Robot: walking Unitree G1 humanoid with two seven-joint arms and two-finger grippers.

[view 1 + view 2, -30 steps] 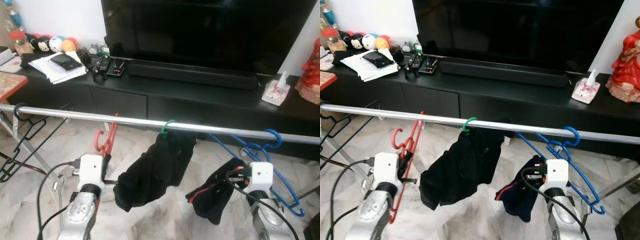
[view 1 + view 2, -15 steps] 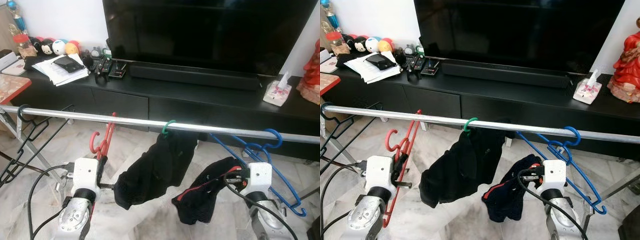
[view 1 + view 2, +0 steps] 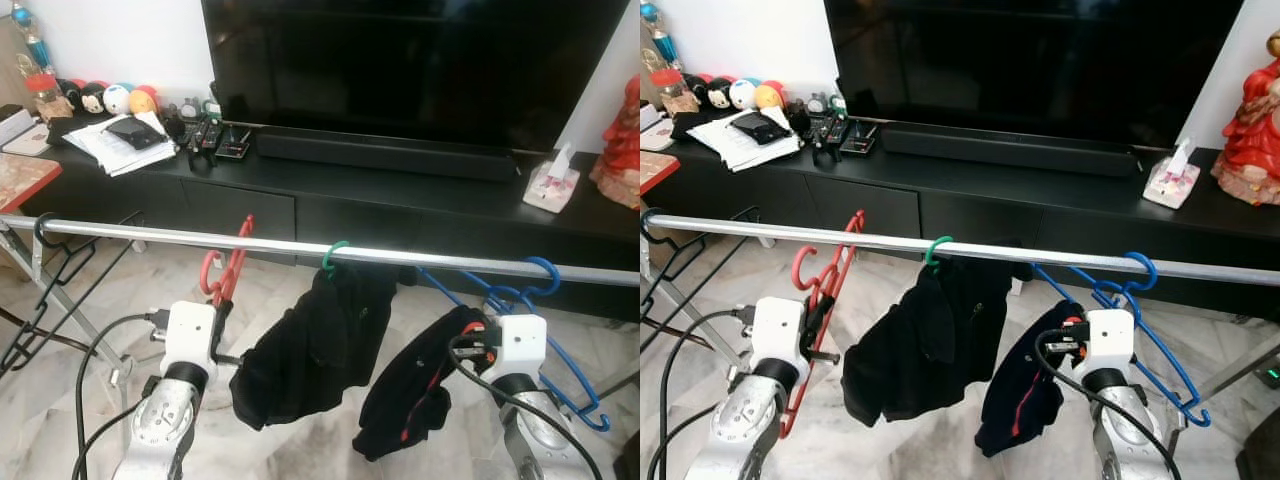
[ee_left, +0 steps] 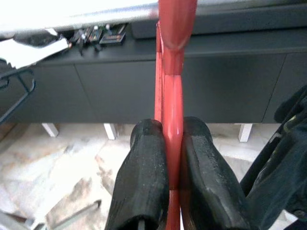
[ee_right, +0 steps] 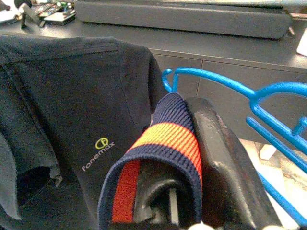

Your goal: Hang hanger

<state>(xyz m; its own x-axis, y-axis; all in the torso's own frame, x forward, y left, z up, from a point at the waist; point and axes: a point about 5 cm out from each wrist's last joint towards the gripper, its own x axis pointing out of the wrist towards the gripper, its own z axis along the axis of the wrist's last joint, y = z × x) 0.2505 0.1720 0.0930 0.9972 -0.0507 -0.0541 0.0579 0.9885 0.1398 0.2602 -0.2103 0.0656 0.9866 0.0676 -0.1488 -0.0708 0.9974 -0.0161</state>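
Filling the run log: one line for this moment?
left gripper: shut on red hanger | right gripper: shut on garment | rail: hanger below

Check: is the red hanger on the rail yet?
Not yet. The red hanger is clamped in the left gripper, its hook beside the rail, not over it.

Left gripper (image 4: 168,191) clamped shut; right gripper (image 5: 192,191) pinched closed; both arms raised.

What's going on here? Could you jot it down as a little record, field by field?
Rail: silver rail in front of a black TV stand
Left end effector: shut on red hanger, hook just below the rail
Right end effector: shut on dark garment
On rail: green hanger with black shirt; blue hanger
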